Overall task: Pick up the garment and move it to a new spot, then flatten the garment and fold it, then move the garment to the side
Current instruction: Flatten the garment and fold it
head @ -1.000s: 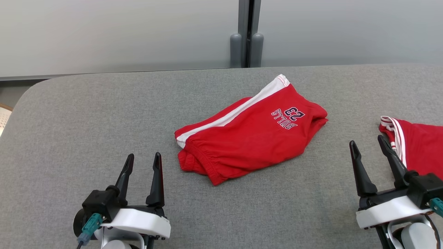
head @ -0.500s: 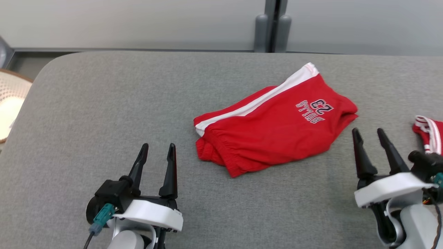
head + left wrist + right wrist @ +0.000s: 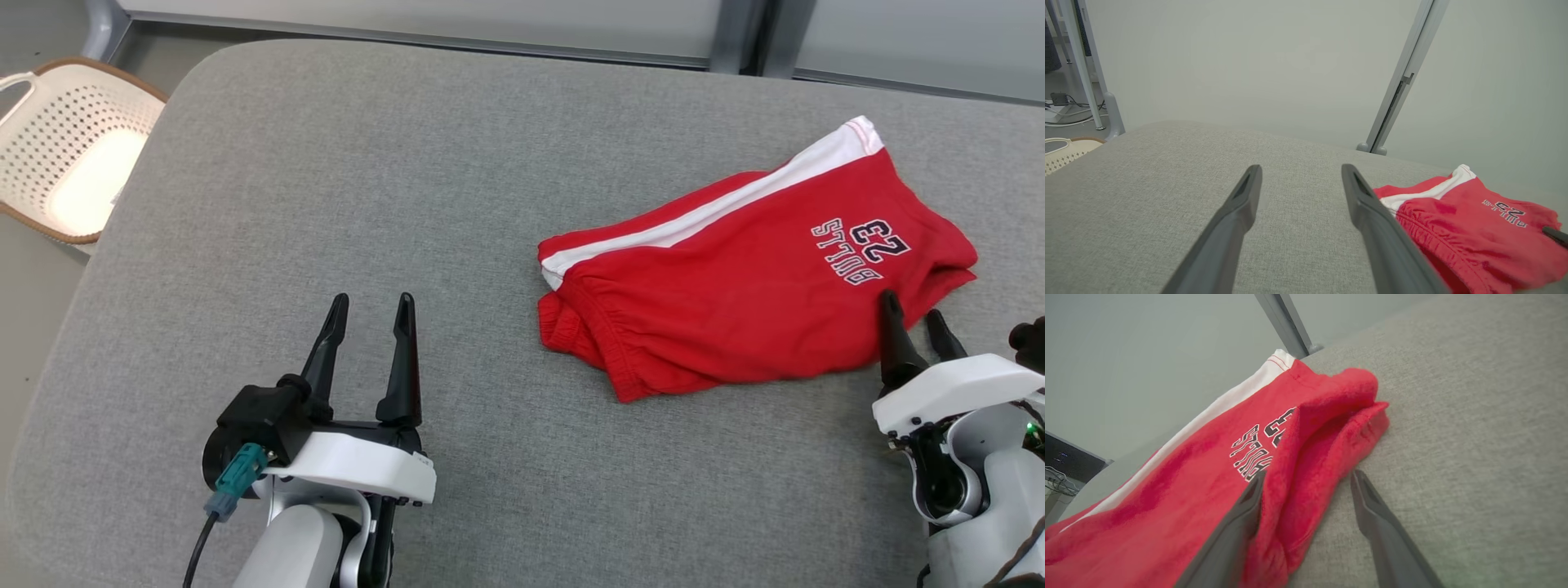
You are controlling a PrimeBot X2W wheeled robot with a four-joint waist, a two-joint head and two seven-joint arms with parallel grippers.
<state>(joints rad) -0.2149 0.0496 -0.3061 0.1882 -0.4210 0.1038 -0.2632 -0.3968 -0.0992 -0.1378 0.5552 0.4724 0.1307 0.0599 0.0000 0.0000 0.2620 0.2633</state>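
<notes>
Head view: the folded red garment (image 3: 759,286), with a white stripe and dark print, lies on the grey worktop (image 3: 367,180) at centre right of the frame. At lower right the right claw (image 3: 912,305) is released, its fingers spread at the garment's near edge; the right wrist view has that edge between them. At lower left the left claw (image 3: 372,300) is released, well apart from the garment. A pale basket (image 3: 37,122) sits at upper left.
</notes>
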